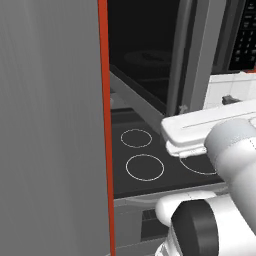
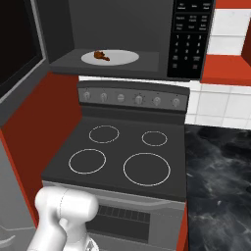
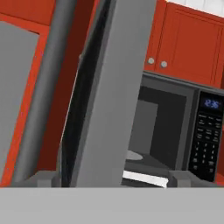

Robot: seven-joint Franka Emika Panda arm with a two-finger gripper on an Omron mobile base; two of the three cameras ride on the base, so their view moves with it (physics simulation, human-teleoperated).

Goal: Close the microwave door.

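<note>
The microwave [image 2: 122,29] hangs above the stove with its black cavity open and a white plate of food [image 2: 109,57] inside. Its black keypad panel [image 2: 191,39] is on the right side. The microwave door [image 2: 19,49] stands swung out to the left, dark glass facing in. In the hand view the door's grey frame edge [image 3: 118,87] is very close, with the tubular bar handle [image 3: 48,87] to its left and the cavity [image 3: 153,127] behind. My gripper [image 3: 113,179] is open, fingertips [image 3: 43,178] wide apart on either side of the door's edge, holding nothing.
A black stovetop [image 2: 117,157] with white rings lies below the microwave. A big brushed-grey panel with a red edge [image 1: 50,125] stands close on the left. A dark marbled counter [image 2: 220,186] is on the right, with red cabinets [image 3: 183,43] above. My arm [image 1: 210,130] reaches over the stove.
</note>
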